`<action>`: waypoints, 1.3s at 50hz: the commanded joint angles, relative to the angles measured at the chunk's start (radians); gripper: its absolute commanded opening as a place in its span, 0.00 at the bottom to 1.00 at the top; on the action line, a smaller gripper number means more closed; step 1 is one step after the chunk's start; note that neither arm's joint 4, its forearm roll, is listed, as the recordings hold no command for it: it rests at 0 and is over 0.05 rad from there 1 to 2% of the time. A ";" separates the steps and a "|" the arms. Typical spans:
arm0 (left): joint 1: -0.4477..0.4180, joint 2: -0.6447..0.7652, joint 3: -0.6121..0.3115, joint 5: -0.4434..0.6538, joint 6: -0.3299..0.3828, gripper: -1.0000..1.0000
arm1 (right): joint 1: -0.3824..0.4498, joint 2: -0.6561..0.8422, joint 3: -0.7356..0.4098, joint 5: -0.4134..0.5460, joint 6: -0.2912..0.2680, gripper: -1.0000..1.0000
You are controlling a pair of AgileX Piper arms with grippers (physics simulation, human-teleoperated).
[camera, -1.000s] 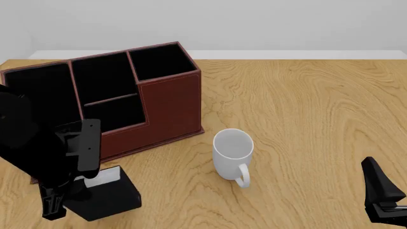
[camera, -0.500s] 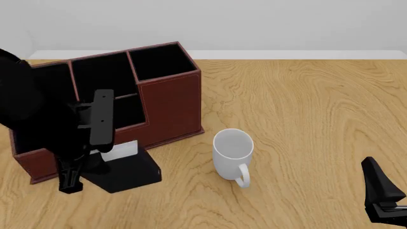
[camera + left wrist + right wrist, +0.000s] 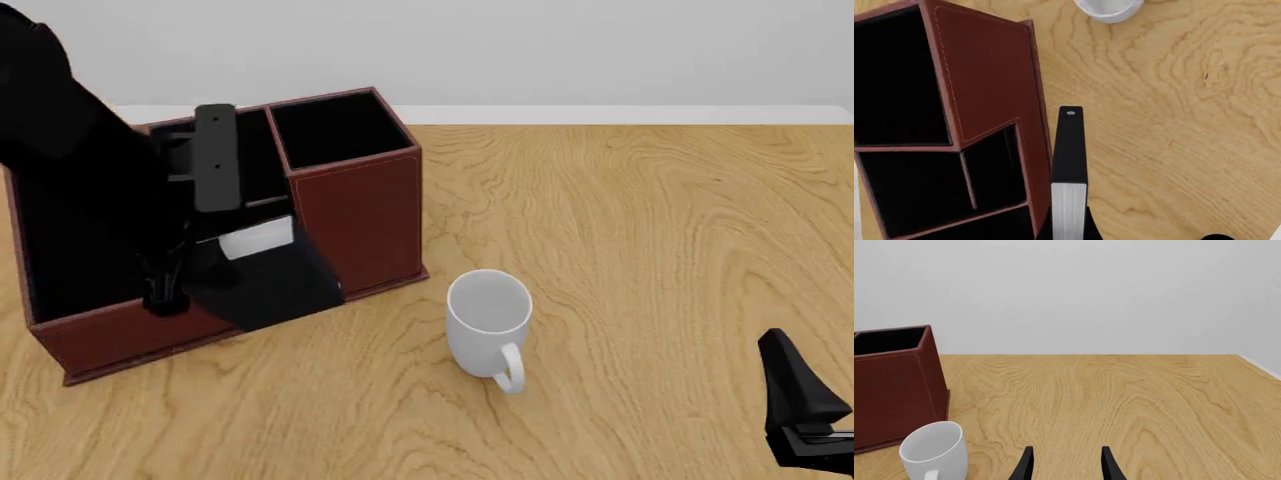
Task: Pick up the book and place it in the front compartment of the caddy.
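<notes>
Bare wall behind a wooden table

The table (image 3: 641, 230) has a light oak-coloured top with strong swirling grain (loops and long wavy bands), and it fills most of the front view. Behind its far edge runs a pale strip, then a plain wall (image 3: 1074, 290) of flat light grey. The lighting is soft and even, casting only faint shadows on the wood.

No readable text, label or number appears anywhere.
</notes>
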 commanded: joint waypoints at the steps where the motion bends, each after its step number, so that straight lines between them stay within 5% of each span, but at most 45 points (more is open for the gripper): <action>1: 0.002 0.039 -0.070 0.000 0.002 0.00 | 0.000 0.000 0.000 0.000 0.000 1.00; 5: -0.011 0.053 -0.096 0.000 -0.011 0.00 | 0.000 0.000 0.000 0.000 0.000 1.00; 30: 0.288 -0.006 -0.164 0.000 0.261 0.00 | 0.000 0.000 0.000 0.000 0.000 1.00; 39: 0.309 0.009 -0.236 0.000 0.273 0.00 | 0.000 0.000 0.000 0.000 0.000 1.00; 41: 0.298 0.042 -0.324 0.000 0.235 0.00 | 0.000 0.000 0.000 0.000 0.000 1.00; 45: 0.309 0.024 -0.240 0.000 0.272 0.00 | 0.000 0.000 0.000 0.000 0.000 1.00; 65: 0.316 0.092 -0.320 0.000 0.286 0.00 | 0.000 0.000 0.000 0.000 0.000 1.00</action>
